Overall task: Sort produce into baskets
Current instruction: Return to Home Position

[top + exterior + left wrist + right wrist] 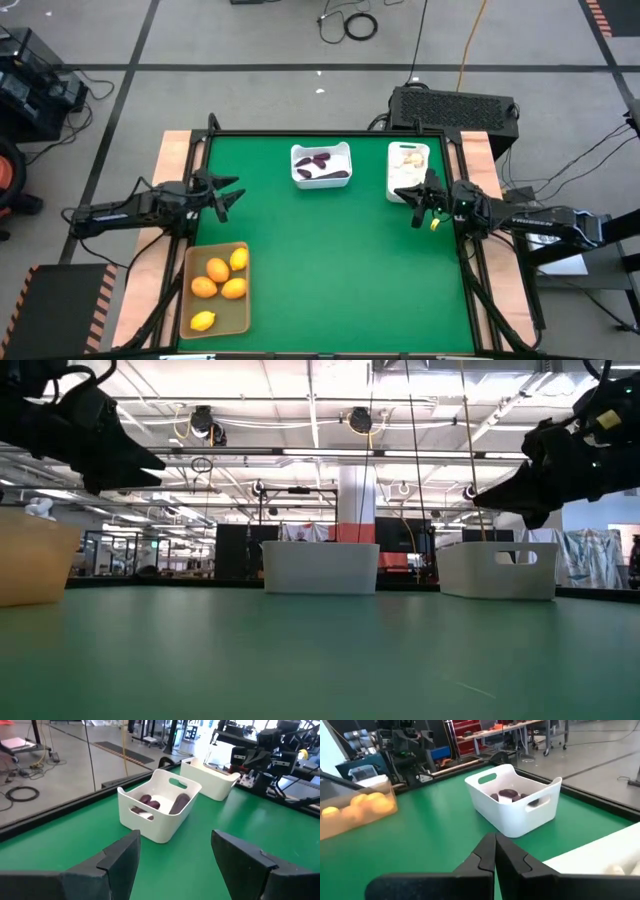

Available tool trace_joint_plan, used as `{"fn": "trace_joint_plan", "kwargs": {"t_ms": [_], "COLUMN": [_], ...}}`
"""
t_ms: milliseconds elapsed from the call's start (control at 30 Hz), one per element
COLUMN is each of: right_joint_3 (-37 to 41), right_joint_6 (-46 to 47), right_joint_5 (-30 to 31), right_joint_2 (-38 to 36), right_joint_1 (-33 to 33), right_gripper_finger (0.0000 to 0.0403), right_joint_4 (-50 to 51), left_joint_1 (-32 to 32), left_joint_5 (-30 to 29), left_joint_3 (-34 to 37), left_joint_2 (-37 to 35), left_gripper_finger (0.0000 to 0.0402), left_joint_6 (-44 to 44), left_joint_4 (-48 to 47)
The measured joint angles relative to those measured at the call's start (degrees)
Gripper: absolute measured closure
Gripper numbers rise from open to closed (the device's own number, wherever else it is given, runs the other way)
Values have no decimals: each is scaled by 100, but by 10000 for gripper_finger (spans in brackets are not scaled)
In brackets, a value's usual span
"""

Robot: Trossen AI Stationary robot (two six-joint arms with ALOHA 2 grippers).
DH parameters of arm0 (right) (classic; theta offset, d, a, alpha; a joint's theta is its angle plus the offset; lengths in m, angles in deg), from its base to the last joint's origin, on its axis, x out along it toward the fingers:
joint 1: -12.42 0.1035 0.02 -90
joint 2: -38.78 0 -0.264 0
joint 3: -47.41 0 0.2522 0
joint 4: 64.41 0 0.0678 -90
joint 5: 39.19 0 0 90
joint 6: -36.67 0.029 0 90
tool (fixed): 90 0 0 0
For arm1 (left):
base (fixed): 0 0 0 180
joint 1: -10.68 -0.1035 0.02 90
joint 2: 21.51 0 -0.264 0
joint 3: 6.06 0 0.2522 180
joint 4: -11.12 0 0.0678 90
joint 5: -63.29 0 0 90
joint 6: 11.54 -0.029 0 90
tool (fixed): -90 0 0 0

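Both grippers hang above the green table and touch nothing. My left gripper (230, 198) (175, 845) is open at the left edge, just beyond the tan tray (190, 300), which holds several orange and yellow fruits (222, 283). My right gripper (416, 206) (495, 844) is shut at the right edge, beside the narrow white bin (392, 185), in which white bulbs (408, 160) lie. The squarish white bin (298, 178) at the far middle holds dark purple pieces (160, 804).
The middle of the green mat (340, 260) lies bare between the baskets. A black frame (178, 150) borders the table. A black box (455, 105) stands beyond the far right corner, and cables lie on the floor around it.
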Motion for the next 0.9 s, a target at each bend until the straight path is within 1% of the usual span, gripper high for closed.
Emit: {"fn": "trace_joint_plan", "kwargs": {"t_ms": [100, 267, 467, 700, 800, 900], "right_joint_3": [0, -2, -2, -2, -2, -2], "right_joint_6": [-99, -259, -310, -605, -695, -794], "right_joint_5": [2, 1, 0, -1, -161, -145], "right_joint_2": [-62, -213, -465, -690, -715, -715], "right_joint_1": [0, 0, 0, 0, 0, 0], "right_gripper_finger": [403, 402, 402, 402, 402, 402], "right_joint_4": [93, 173, 755, 755, 759, 855], "left_joint_1": [2, 5, 7, 7, 7, 7], "left_joint_5": [18, 235, 235, 200, 202, 207], "left_joint_3": [39, 40, 84, 277, 490, 517], "left_joint_2": [1, 1, 1, 1, 1, 25], "left_gripper_finger": [150, 150, 150, 150, 150, 150], "left_joint_6": [127, 136, 278, 279, 368, 404], "left_joint_4": [-14, -10, -60, 5, 135, 192]}}
